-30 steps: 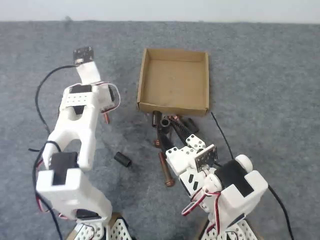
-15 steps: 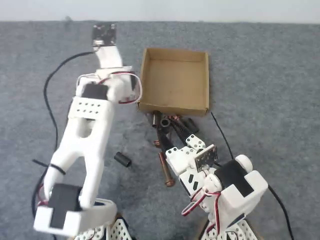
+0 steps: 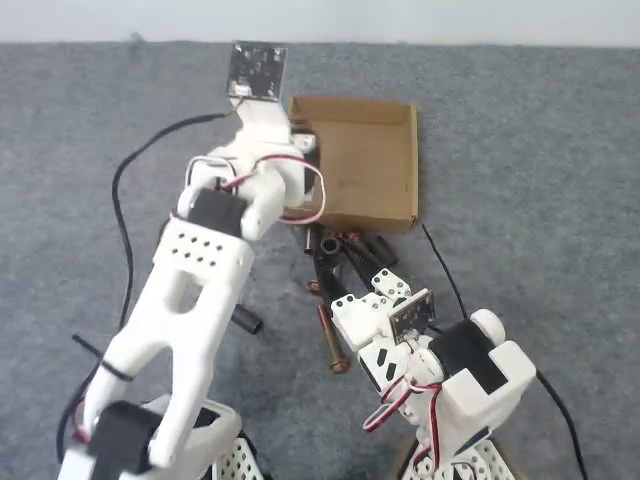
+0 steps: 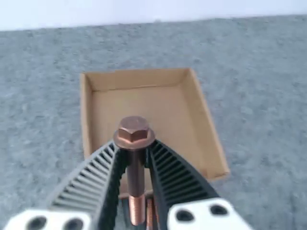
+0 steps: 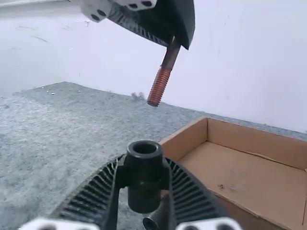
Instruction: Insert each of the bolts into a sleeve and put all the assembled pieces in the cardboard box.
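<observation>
My left gripper (image 4: 133, 153) is shut on a copper bolt (image 4: 133, 134), head up and thread down. It hangs by the near left corner of the cardboard box (image 3: 375, 160). My right gripper (image 5: 144, 179) is shut on a black sleeve (image 5: 144, 153), held upright with its bore open to the top. In the right wrist view the bolt (image 5: 160, 79) hangs from the left gripper (image 5: 163, 24) above the sleeve and a little off to one side, with a clear gap between them. From above, the right gripper (image 3: 322, 262) sits just in front of the box.
A pile of copper bolts and black sleeves (image 3: 355, 250) lies on the grey carpet before the box. One bolt (image 3: 328, 340) lies beside the right arm. A loose black sleeve (image 3: 246, 321) shows partly from under the left arm.
The left arm has swung from the left side of the table rightward to the box's near left corner, carrying the bolt. The right arm has kept still.
</observation>
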Available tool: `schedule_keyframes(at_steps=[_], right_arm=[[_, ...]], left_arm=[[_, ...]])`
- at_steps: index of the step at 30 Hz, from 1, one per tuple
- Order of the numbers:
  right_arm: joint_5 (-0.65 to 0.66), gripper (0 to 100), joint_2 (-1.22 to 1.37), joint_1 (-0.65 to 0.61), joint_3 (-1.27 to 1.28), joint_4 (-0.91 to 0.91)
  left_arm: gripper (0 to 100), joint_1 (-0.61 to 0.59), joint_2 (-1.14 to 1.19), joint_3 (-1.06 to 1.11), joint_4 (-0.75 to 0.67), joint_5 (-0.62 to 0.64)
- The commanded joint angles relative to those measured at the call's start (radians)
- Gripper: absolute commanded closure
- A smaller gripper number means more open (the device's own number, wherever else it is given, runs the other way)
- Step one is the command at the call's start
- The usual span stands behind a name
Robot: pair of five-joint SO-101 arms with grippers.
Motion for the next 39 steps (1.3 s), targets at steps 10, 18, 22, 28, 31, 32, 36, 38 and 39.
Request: schedule_keyframes(at_steps=[10,18,22,28,31,32,36,38,39], right_arm=[[0.018,99.2,-0.001,-0.002,0.020,0.001],[0.018,99.2,0.001,0.004,0.020,0.001],[0.018,99.2,0.001,0.004,0.020,0.001],[0.018,99.2,0.001,0.004,0.020,0.001],[0.018,99.2,0.001,0.004,0.020,0.001],[0.018,99.2,0.001,0.004,0.020,0.001],[0.018,99.2,0.001,0.004,0.020,0.001],[0.018,99.2,0.001,0.004,0.020,0.001],[0.018,99.2,0.001,0.004,0.020,0.001]], left_arm=[[98,0.115,-0.344,0.196,-0.031,-0.005],[98,0.158,-0.585,0.406,-0.132,-0.005],[98,0.164,-0.700,0.562,-0.288,-0.003],[99,0.189,-0.856,0.690,-0.364,-0.002],[99,0.198,-0.910,0.739,-0.365,-0.002],[99,0.198,-0.927,0.754,-0.365,-0.002],[99,0.198,-0.957,0.788,-0.365,-0.002],[99,0.198,-0.957,0.797,-0.368,-0.002],[99,0.198,-0.957,0.809,-0.387,-0.002]])
